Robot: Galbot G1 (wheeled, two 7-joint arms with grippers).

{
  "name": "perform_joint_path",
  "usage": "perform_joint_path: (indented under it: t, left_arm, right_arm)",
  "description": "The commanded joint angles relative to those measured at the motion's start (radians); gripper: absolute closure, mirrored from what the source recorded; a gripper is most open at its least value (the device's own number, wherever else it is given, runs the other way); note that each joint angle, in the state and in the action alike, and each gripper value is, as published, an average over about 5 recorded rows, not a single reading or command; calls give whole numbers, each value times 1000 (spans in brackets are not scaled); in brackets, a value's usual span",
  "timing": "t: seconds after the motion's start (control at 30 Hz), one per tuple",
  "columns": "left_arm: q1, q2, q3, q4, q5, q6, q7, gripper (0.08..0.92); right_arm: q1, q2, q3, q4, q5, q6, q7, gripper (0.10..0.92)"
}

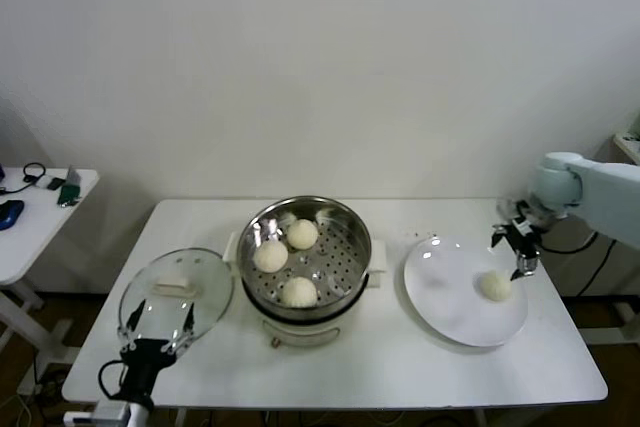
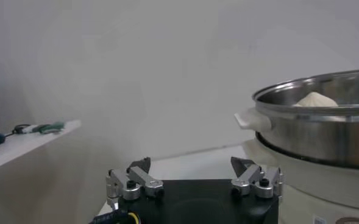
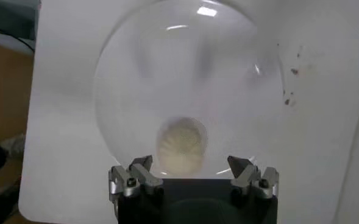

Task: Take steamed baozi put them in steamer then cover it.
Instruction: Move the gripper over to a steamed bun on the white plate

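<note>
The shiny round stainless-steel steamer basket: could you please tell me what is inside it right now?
Three cream-white round dough buns sit on the perforated floor of the stainless-steel steamer basket, which is uncovered. The floor directly beneath each bun is hidden, as is the inside of the near wall.

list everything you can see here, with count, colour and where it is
baozi in steamer: three, cream-white, in the steel basket
baozi on plate: one, cream-white, right part of the plate
steamer: one, shiny steel basket on a cream-white base, table centre
cover: one, clear glass with cream-white handle, flat on the table left of the steamer
plate: one, white, right of the steamer
table: one, white, under it all
side table: one, white, far left, with small dark items on it
left gripper: one, black and silver, open, raised over the cover's near edge
right gripper: one, black and silver, open, just above the plate's baozi
</note>
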Motion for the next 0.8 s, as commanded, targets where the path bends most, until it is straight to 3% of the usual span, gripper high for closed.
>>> perform_joint_path:
  t: [0.03,0.8]
  left_arm:
    - [9,-9,-1,-3,8,0,-1,177]
    - [18,-8,3,-20,16,2,0,177]
  right_arm:
    - [-225,2,172,-146,-70,-18,18,203]
    - [-315,40,272,-204,-94,-12,39,203]
